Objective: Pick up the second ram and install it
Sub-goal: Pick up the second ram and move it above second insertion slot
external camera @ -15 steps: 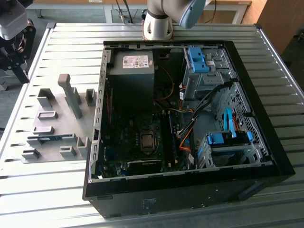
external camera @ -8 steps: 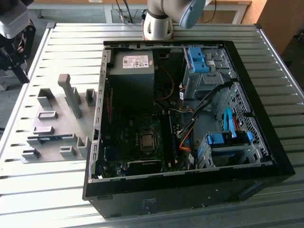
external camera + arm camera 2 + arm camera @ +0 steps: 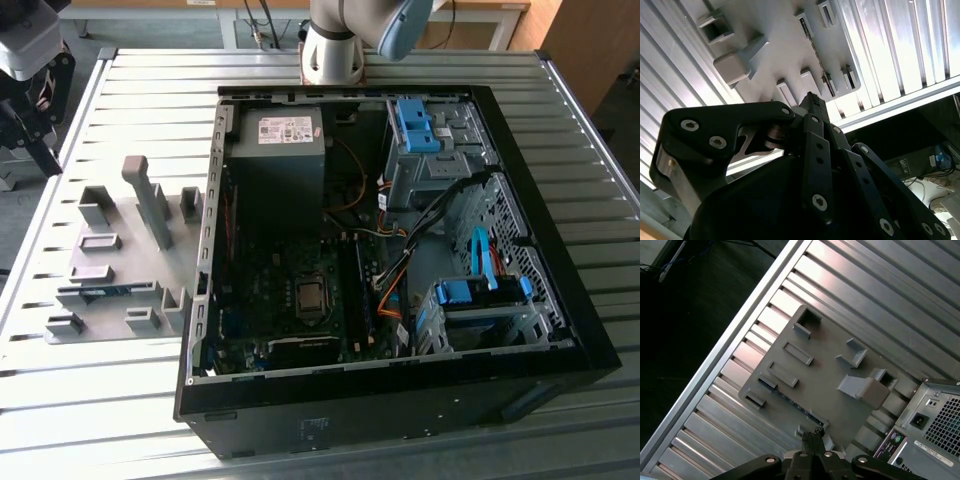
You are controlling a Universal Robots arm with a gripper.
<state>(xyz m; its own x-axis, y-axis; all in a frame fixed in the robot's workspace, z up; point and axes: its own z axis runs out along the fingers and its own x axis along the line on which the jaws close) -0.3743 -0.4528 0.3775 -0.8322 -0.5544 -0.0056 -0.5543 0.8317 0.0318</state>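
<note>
Slatted aluminium table [image 3: 300, 75] under everything. On it, open desktop tower [image 3: 400, 405] lying on its side, green motherboard [image 3: 270, 295] exposed. Power supply [image 3: 275, 150] toward the arm base [image 3: 335, 45], blue drive cages [image 3: 480, 295] at the exterior view's right. Long black memory slots [image 3: 355, 290] just beside the CPU socket [image 3: 310, 297]; cannot tell whether any filled.

Grey fixture plate [image 3: 120, 262] just beside the tower, at the exterior view's left, studded with small grey blocks and one tall post [image 3: 150, 200].

Gripper [image 3: 813, 438] high above that plate in the first wrist view, well apart from it. Same gripper [image 3: 812, 102] in the second wrist view, pincer pressed together, tips meeting, nothing between them.

Second ram [image 3: 95, 292] seated in a long slot of the plate, toward the exterior view's left, between small blocks, well apart from the tower. Thin dark blue strip in the first wrist view [image 3: 790, 401]. Not yet picked up, not touched.

Handling, as a judgement:
- Light, stiff, thin board; likely fragile at the chips and along the contact edge.
- Flat, smooth faces, so prone to twisting if pinched off-centre.
- Best hold probably across the two flat faces near mid-length, on the exposed upper edge, contact edge left free.
- Risks: tilt on the lift and jamming in the fixture slot; side load bending the board.
</note>
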